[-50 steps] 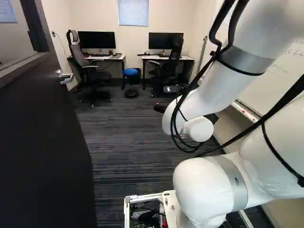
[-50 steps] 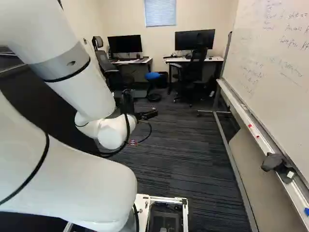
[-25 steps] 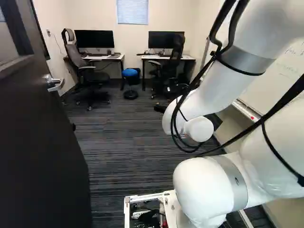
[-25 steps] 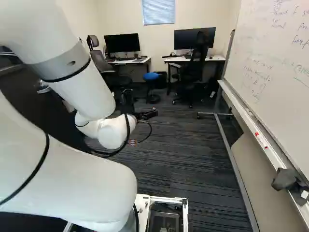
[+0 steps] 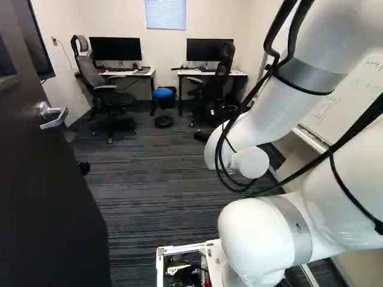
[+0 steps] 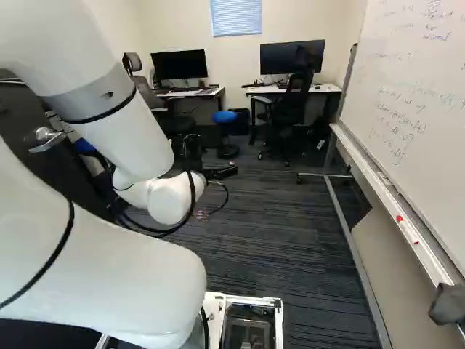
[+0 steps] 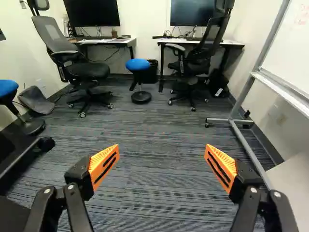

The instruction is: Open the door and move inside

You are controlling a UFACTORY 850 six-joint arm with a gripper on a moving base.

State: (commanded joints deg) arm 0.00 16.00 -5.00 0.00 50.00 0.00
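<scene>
The dark door (image 5: 48, 197) stands open along the left side of the left base view. Its silver lever handle (image 5: 54, 113) shows there and, partly beside the arm, the same handle (image 6: 47, 138) is in the right base view. My gripper (image 6: 221, 172) points into the room, past the lower end of the arm and apart from the handle. Seen from the wrist, the gripper (image 7: 162, 147) has its orange-padded fingers wide apart, with only carpet showing between them.
Two desks with monitors line the far wall, with office chairs (image 7: 79, 70) (image 5: 212, 84) and a blue stool (image 7: 138, 65) before them. A whiteboard (image 6: 407, 94) on a wheeled metal frame (image 6: 356, 269) runs along the right. Another blue stool (image 7: 7, 89) stands at the left wall.
The base has moved forward into the room; the door handle and whiteboard show nearer, and more of the left wall appears past the door. The arm holds its pose.
</scene>
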